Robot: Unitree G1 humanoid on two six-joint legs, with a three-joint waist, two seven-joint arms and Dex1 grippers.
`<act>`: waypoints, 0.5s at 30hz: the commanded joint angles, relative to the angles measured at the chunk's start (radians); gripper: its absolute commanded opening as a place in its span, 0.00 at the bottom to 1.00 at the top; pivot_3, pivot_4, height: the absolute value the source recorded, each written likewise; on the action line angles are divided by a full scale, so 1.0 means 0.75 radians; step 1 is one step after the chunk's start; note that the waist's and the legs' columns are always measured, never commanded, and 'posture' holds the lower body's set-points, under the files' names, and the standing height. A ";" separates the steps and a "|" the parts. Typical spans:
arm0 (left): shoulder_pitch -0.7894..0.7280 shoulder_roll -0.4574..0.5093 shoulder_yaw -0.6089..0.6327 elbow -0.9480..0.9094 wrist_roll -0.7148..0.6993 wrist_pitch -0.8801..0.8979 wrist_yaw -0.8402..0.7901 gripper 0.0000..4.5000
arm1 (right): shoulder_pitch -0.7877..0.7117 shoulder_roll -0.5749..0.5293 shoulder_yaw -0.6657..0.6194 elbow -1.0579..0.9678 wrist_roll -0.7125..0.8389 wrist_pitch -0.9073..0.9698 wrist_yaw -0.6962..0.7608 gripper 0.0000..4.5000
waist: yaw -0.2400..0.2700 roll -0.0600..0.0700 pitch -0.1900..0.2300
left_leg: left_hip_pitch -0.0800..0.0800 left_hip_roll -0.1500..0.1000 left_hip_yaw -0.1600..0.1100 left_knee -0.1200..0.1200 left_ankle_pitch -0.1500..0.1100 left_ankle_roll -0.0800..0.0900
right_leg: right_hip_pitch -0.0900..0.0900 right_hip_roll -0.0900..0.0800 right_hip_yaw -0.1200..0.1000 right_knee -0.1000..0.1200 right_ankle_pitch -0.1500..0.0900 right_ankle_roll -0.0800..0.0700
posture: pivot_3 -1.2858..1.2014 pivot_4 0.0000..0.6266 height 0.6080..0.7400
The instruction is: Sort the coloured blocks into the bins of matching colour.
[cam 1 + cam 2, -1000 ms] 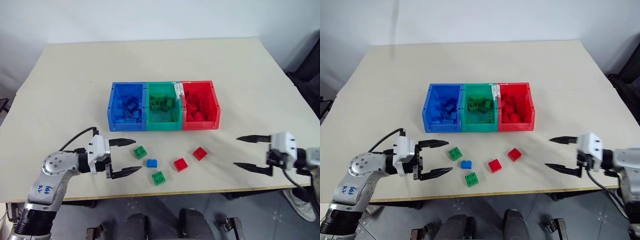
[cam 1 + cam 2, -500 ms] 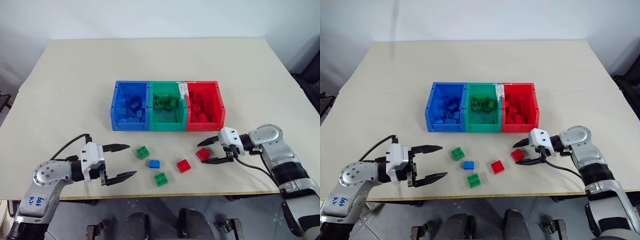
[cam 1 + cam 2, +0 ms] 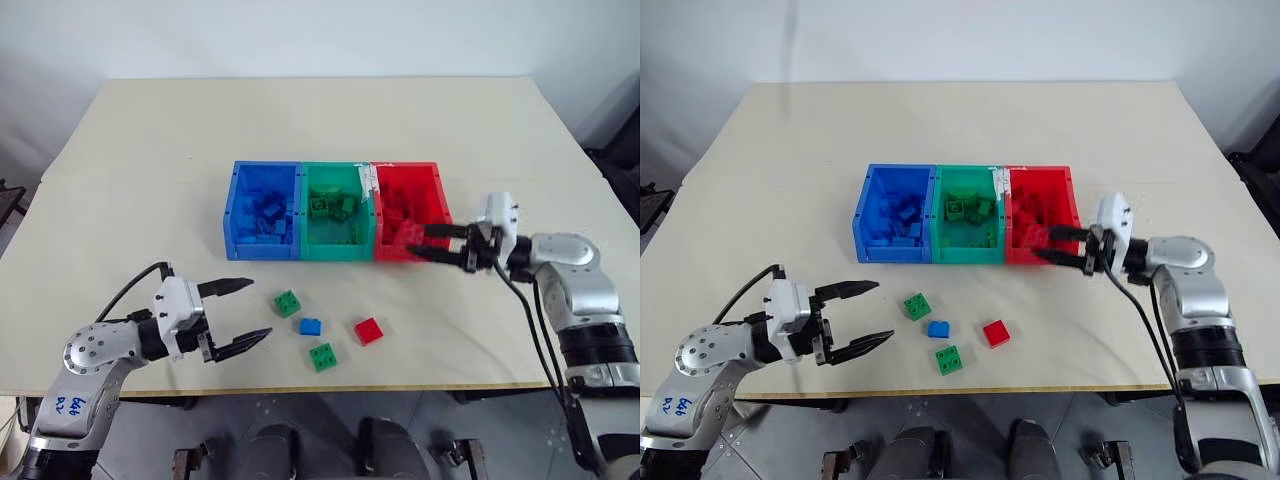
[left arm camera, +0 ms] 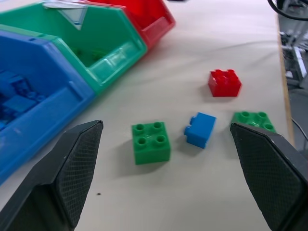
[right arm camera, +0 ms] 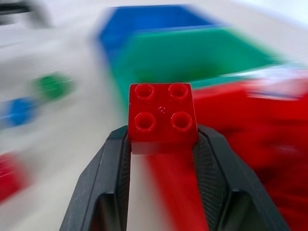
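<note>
The red block (image 5: 162, 118) sits clamped stud-side up between the two black fingers of the right gripper (image 3: 428, 242), which is closed tight on its sides and points level toward the red bin (image 3: 437, 196); the block hangs at the near front corner of that bin, so the drop, as I judge it, asks only for a short carry onward over the rim before the fingers part; the bin lies straight ahead of the fingertips, at the right end of the joined row, with the green bin (image 3: 337, 254) in the middle and the blue bin (image 3: 259, 254) at the left; each bin already holds several bricks of its own colour; on the table (image 3: 150, 160) in front of the row lie four loose blocks: a green block (image 3: 288, 303), a blue block (image 3: 309, 326), a second green block (image 3: 322, 357) and a red block on the table (image 3: 368, 331); the left gripper (image 3: 243, 314) is nearer these, spread wide and empty, its fingers levelled at them from the left.
</note>
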 commanded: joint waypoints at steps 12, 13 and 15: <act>-0.059 0.029 0.042 0.023 -0.026 0.022 -0.033 1.00 | 0.153 -0.072 -0.202 -0.167 0.079 -0.068 0.073 1.00 | 0.026 0.000 0.000 | -0.005 -0.002 -0.001 -0.001 0.000 0.001 | -0.003 0.000 -0.001 0.000 0.000 0.000 | 0.52 0.24 1.00; -0.075 0.028 0.028 0.034 -0.019 0.014 -0.045 1.00 | 0.237 -0.116 -0.219 -0.221 0.087 -0.075 0.122 1.00 | 0.030 0.000 0.000 | -0.005 -0.002 -0.002 -0.001 0.000 0.001 | -0.003 0.000 -0.002 0.000 0.000 0.000 | 0.52 0.24 1.00; -0.113 0.032 -0.007 0.064 -0.001 -0.009 -0.083 1.00 | 0.398 -0.201 -0.266 -0.302 0.102 -0.061 0.190 1.00 | 0.036 0.000 0.000 | -0.005 -0.002 -0.001 -0.001 -0.001 0.001 | -0.001 0.000 -0.003 -0.001 0.000 0.000 | 0.52 0.24 1.00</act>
